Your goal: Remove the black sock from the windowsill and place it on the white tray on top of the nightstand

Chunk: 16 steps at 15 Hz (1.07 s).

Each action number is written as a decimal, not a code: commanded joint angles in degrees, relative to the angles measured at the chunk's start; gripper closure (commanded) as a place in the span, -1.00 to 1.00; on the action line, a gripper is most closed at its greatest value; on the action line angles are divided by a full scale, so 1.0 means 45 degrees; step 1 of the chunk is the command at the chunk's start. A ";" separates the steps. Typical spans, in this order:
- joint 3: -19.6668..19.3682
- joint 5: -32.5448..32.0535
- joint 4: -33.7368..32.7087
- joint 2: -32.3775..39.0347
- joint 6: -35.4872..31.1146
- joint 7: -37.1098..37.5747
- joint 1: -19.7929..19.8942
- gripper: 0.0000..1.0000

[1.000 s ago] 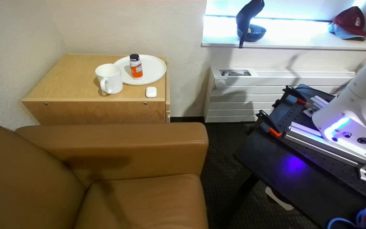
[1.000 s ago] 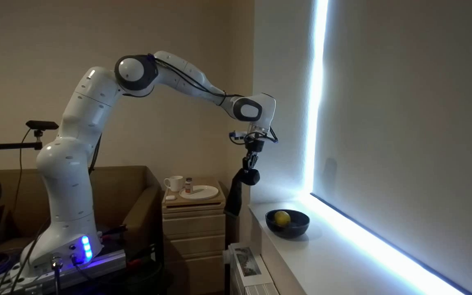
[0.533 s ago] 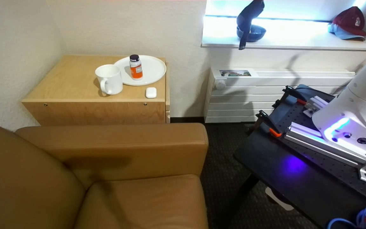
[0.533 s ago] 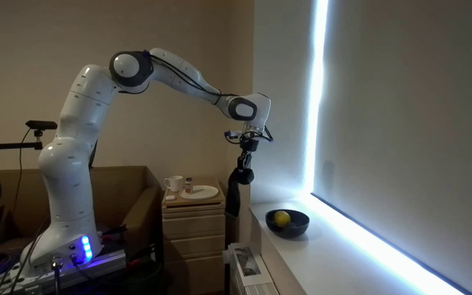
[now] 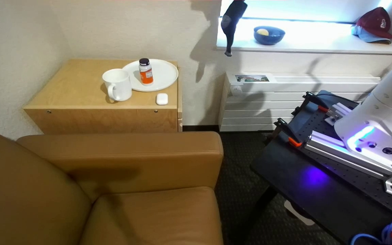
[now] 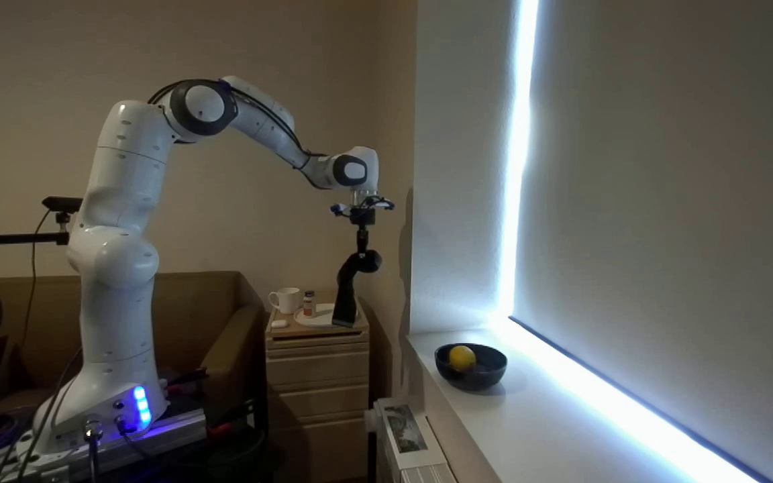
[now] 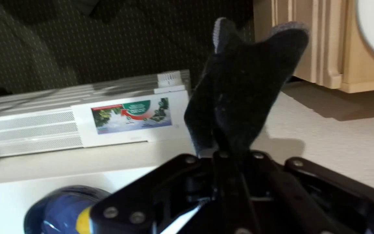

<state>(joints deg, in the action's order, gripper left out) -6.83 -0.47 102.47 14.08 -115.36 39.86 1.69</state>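
The hand (image 6: 362, 251) is pinched together on the black sock (image 6: 345, 290), which hangs long in the air off the windowsill (image 6: 534, 429), and in an exterior view the round white tray (image 5: 165, 73) on the worktop (image 5: 77, 83) lies left of it and lower, so that looks the way to go.

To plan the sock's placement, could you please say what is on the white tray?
A bottle stands upright on the tray, covering the spot beneath it. In an exterior view, the mug hides part of the tray.
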 commanded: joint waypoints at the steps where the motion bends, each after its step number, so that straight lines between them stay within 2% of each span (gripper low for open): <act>1: 0.0480 -0.0605 0.0629 -0.0706 -0.1522 0.0927 -0.0878 0.97; 2: 0.0436 -0.0375 -0.0003 -0.0176 -0.0740 0.0802 -0.0757 0.97; 3: 0.0553 -0.0403 -0.0015 -0.0221 -0.0827 0.1023 -0.0961 0.88; 5: 0.0538 -0.0404 -0.0017 -0.0199 -0.0814 0.1051 -0.0963 0.88; 6: 0.0492 -0.0401 -0.0016 -0.0182 -0.0814 0.1025 -0.0878 0.97; 7: 0.0591 -0.0369 0.0006 -0.0074 -0.0746 0.0668 -0.0880 0.97; 11: 0.1344 -0.0330 -0.0534 0.0429 -0.1509 0.0447 -0.1589 0.97; 14: 0.1677 -0.0607 -0.1596 0.1300 -0.1927 0.1490 -0.2334 0.97; 16: 0.1699 -0.0971 -0.1939 0.1804 -0.2826 0.2222 -0.2889 0.97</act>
<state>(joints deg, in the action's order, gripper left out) 0.59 -2.45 97.78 17.90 -124.14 46.20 -9.02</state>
